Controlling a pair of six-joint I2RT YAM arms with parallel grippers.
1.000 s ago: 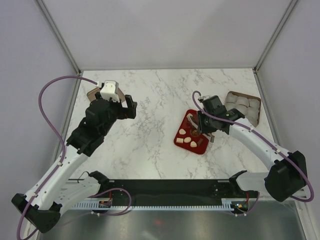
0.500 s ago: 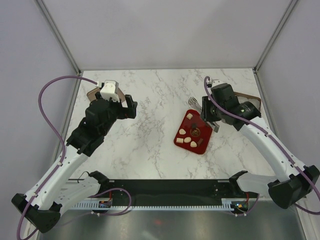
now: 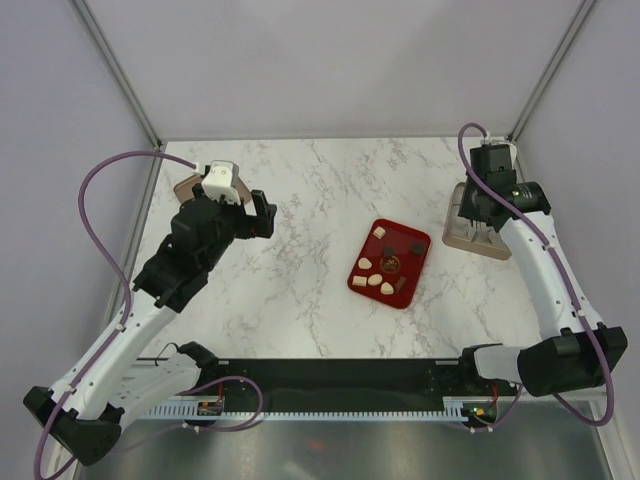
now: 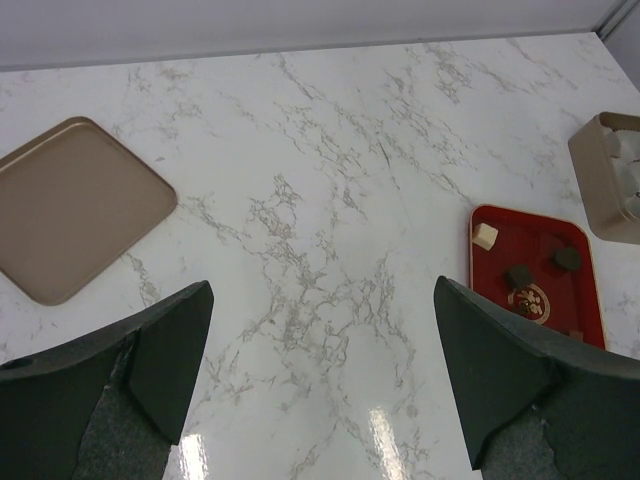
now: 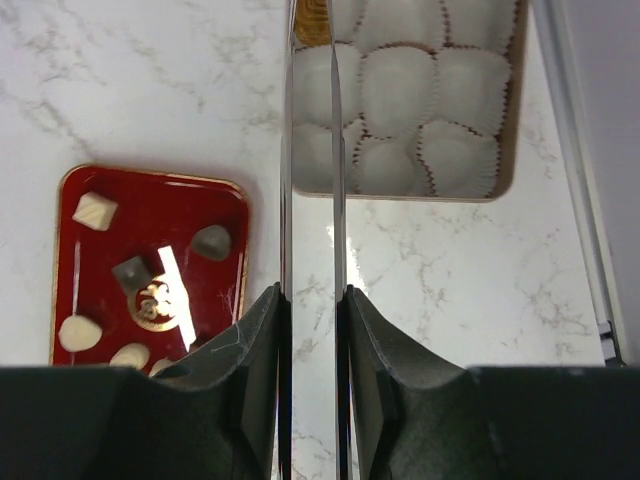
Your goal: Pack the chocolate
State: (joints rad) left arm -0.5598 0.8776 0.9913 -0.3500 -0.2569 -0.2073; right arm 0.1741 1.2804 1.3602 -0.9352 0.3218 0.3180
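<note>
Several pieces of chocolate (image 3: 374, 281), cream and dark, lie on the red tray (image 3: 412, 262), which also shows in the right wrist view (image 5: 165, 205). My right gripper (image 3: 487, 215) (image 5: 311, 295) is shut on thin metal tongs (image 5: 285, 150). The blades reach out over the tan box (image 5: 518, 110) of white paper cups (image 5: 400, 90). A small tan piece (image 5: 315, 20) shows between the tong tips at the top edge. My left gripper (image 3: 262, 218) (image 4: 320, 330) hangs open over bare marble at the left, nothing between its fingers.
A flat tan lid (image 3: 185, 187) (image 4: 75, 205) lies at the far left. The box (image 3: 466, 236) stands against the right wall, partly under my right arm. White marble lies between the lid and the red tray.
My right arm has swung from over the red tray to the box at the right, tongs still in its grip. The left arm has not moved.
</note>
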